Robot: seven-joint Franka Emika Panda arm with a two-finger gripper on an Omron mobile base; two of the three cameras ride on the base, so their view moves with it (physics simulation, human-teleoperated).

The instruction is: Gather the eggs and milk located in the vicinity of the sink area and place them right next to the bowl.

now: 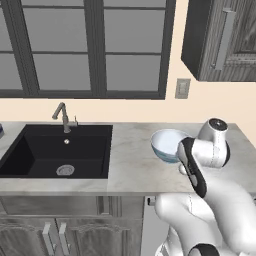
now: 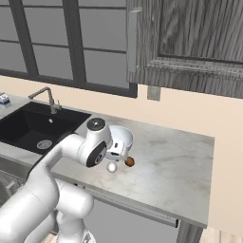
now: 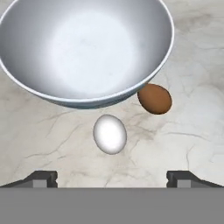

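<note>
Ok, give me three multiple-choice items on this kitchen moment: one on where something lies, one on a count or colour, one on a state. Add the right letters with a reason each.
1. Where does the white egg lie?
A. in the sink
B. on the counter beside the bowl
C. inside the bowl

2. How many eggs are by the bowl?
A. one
B. two
C. four

3. How does the gripper stand?
A. open, holding nothing
B. shut on the brown egg
C. shut on the bowl's rim

Answers:
1. B: the hand view shows it on the marble counter just outside the bowl's rim.
2. B: the white egg and a brown egg lie there, also seen in the right base view.
3. A: its fingertips stand wide apart with only bare counter between them.
</note>
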